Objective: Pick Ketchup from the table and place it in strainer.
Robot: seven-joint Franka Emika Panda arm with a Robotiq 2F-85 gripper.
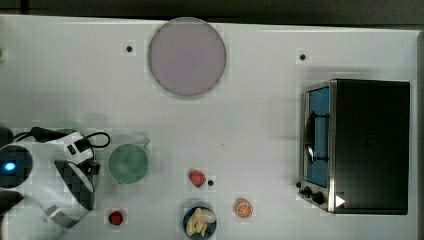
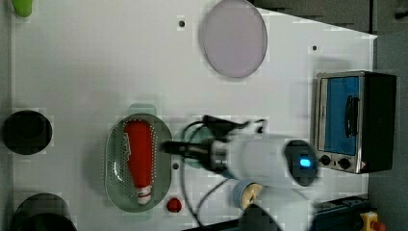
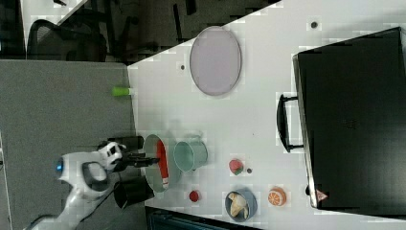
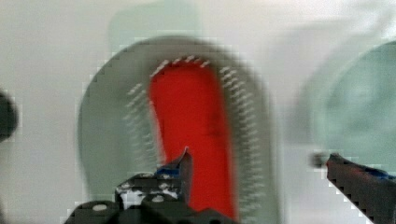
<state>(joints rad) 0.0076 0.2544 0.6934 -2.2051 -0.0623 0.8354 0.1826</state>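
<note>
Two dark fingers (image 4: 184, 161) of the gripper (image 4: 261, 163) fill the lower edge of the wrist view, spread wide and holding nothing. Between and beyond them the red Ketchup (image 4: 194, 126) lies lengthwise inside the pale green strainer (image 4: 102, 135).

Top view: the white robot arm (image 1: 50, 175) sits at lower left, beside a round green cup (image 1: 128, 163). A red fruit piece (image 1: 116, 217) lies at the lower edge of the white surface (image 1: 260, 125).

Left view: the Ketchup (image 2: 139, 159) rests flat in the strainer (image 2: 113, 163), left of centre, with the open gripper (image 2: 169, 147) just beside the strainer's right rim.

Right view: strainer (image 3: 152, 163) and bottle (image 3: 162, 160) sit at lower left, cup (image 3: 190, 155) alongside.

The bottle looks light, stiff and smooth, so possibly slippery; its wider middle would be the surest place to hold. The placing appears done.
</note>
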